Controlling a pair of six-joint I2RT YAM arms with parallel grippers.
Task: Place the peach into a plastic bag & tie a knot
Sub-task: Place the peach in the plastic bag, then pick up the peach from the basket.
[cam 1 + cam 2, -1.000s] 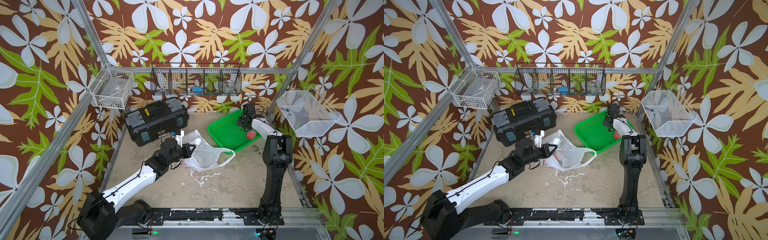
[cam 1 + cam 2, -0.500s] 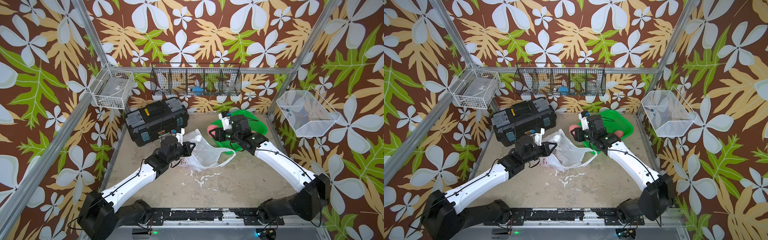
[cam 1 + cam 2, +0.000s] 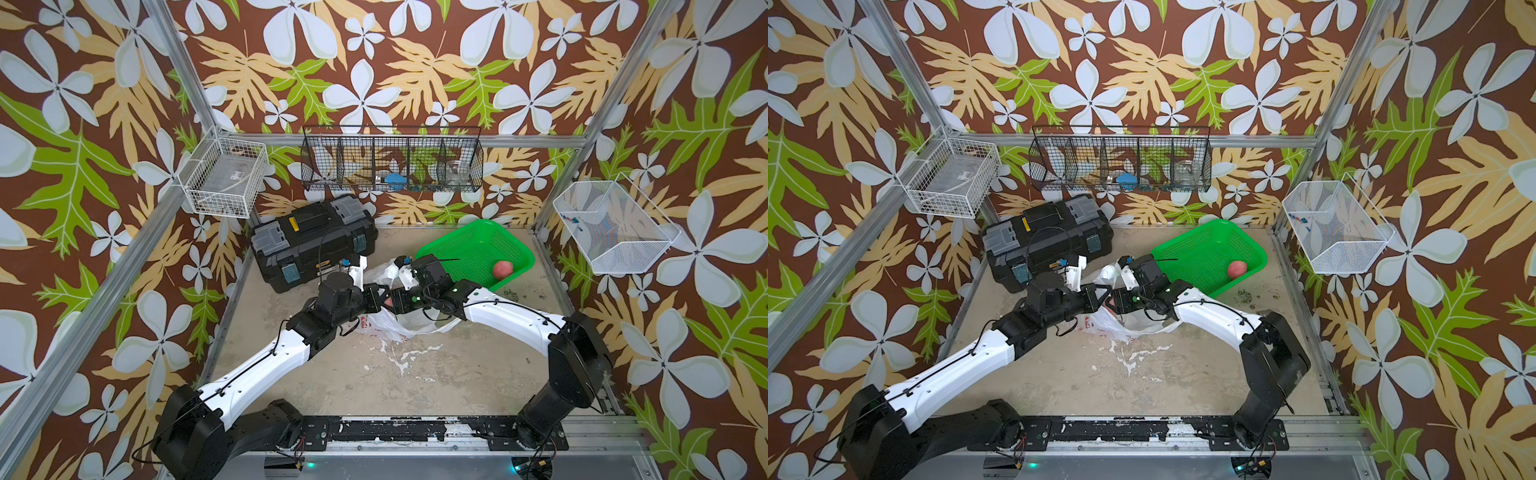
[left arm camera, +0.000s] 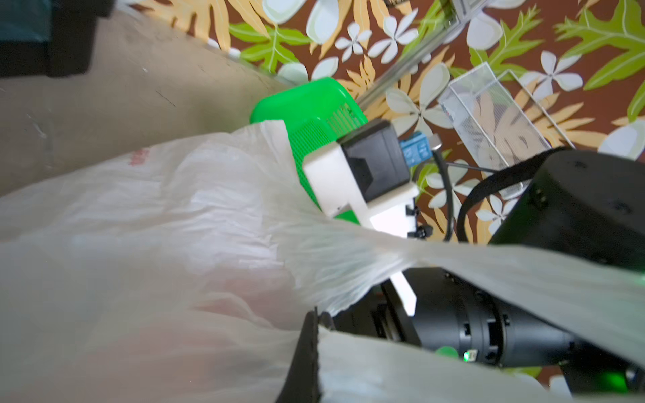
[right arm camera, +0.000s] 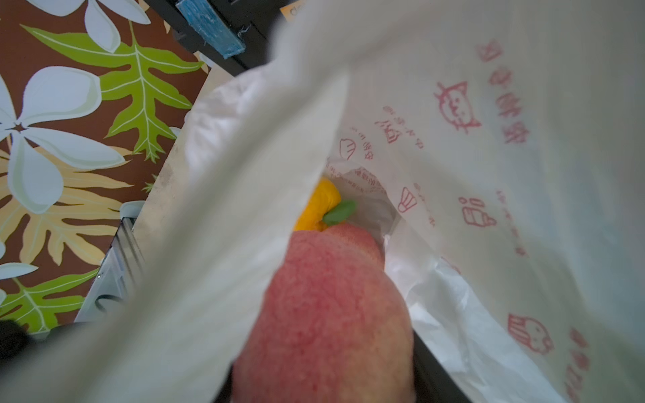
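Note:
The translucent white plastic bag (image 3: 409, 324) (image 3: 1121, 324) with red print lies mid-table, its mouth lifted. My left gripper (image 3: 380, 296) (image 4: 316, 314) is shut on a strip of the bag's rim, which stretches taut across the left wrist view. My right gripper (image 3: 390, 301) is at the bag's mouth, opening around a red-pink peach (image 5: 328, 307) that fills the space between its dark fingers. Deeper inside the bag (image 5: 488, 157) lies a yellow fruit with a green leaf (image 5: 319, 206). Both grippers nearly touch. No knot shows in any view.
A green basket (image 3: 469, 249) at the back right holds another peach (image 3: 503, 269) (image 3: 1236, 269). A black toolbox (image 3: 311, 241) stands at the back left, close to the bag. Wire baskets hang on the left (image 3: 224, 183), back (image 3: 390, 166) and right (image 3: 611, 228) walls.
The right arm swung from the green basket across to the bag, carrying a peach to its mouth beside the left gripper. The left arm kept its hold on the bag.

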